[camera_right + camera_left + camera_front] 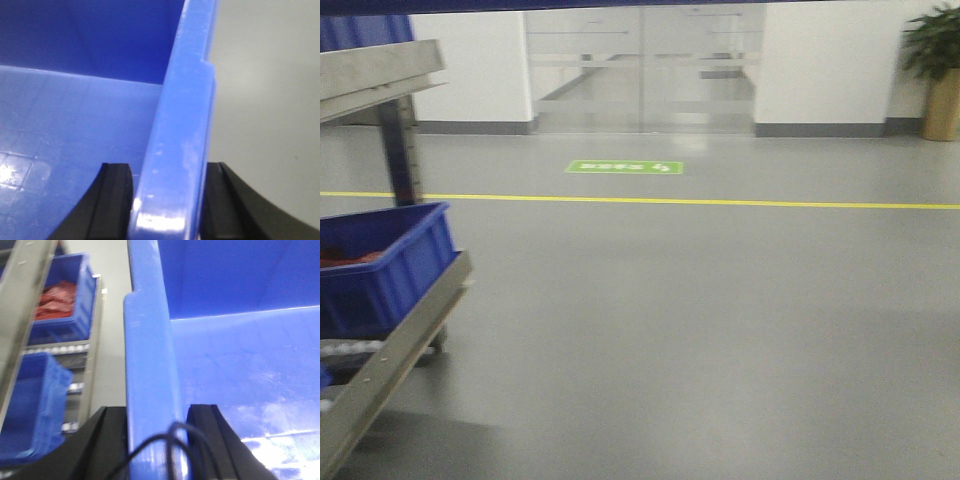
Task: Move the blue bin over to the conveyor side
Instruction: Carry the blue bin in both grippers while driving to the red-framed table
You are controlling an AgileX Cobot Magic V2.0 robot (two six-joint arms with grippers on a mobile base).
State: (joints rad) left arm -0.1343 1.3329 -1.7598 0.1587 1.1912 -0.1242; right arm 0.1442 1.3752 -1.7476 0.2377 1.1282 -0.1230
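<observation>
The blue bin (240, 355) fills both wrist views, glossy and empty inside. My left gripper (155, 410) is shut on the bin's left rim, one black finger (107, 440) outside the wall and the other inside. My right gripper (167, 167) is shut on the bin's right rim (185, 125) in the same way, with grey floor beyond it. The bin's underside is hidden, so what it rests on cannot be told. Neither gripper appears in the front view, but the bin's blue lower edge shows along its top. The conveyor side is out of view.
At the left stands a metal rack (390, 360) bearing another blue crate (380, 265) with orange things inside, also seen as the crate (60, 300) above a lower blue crate (30, 405). Ahead lie grey floor, a yellow line (720, 202), glass doors (645, 70) and a potted plant (940, 70).
</observation>
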